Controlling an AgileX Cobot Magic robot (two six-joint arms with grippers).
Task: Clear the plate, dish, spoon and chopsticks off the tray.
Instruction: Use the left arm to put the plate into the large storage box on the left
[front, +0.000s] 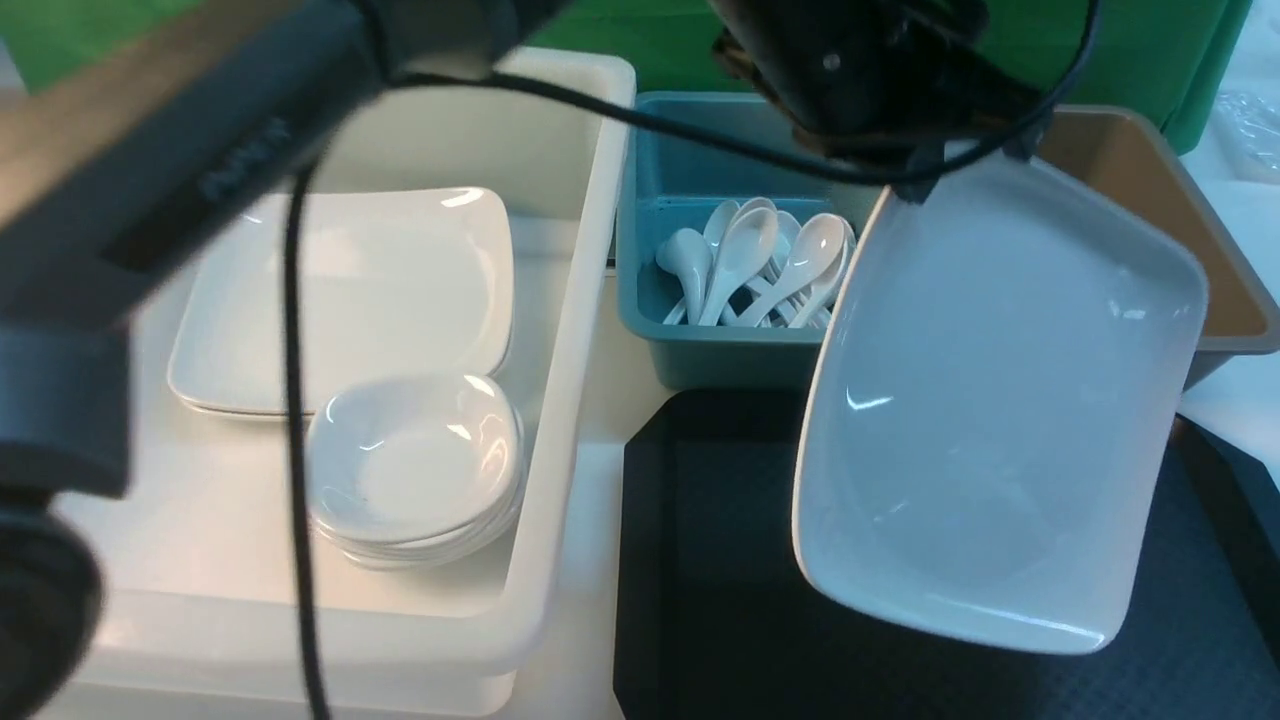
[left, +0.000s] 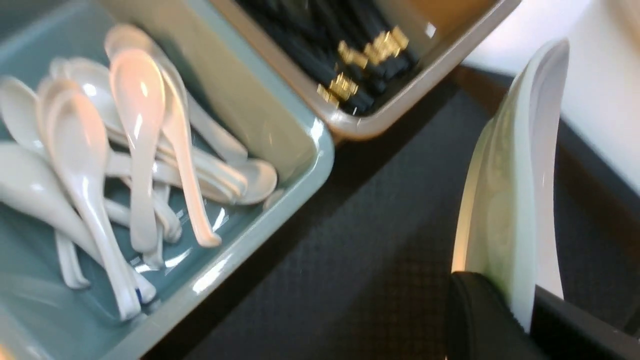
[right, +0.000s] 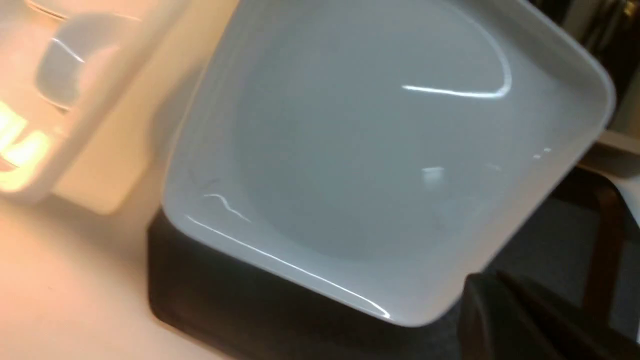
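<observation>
A large white square plate (front: 1000, 400) hangs tilted above the black tray (front: 720, 600). My left gripper (front: 915, 175) is shut on its upper rim. In the left wrist view the plate (left: 515, 190) stands edge-on, its rim pinched in the left gripper (left: 525, 305), with the tray (left: 350, 250) below. The right wrist view faces the plate (right: 380, 150) over the tray (right: 225, 300). My right gripper (right: 505, 320) is shut and empty beside the plate's corner. White spoons (front: 760, 260) lie in the teal tub, and black chopsticks (left: 360, 65) lie in the brown tub.
A white tub (front: 590, 300) at the left holds stacked square plates (front: 350, 290) and a stack of small dishes (front: 415, 465). The teal tub (front: 700, 350) and the brown-grey tub (front: 1230, 290) stand behind the tray. My left arm crosses the upper left of the front view.
</observation>
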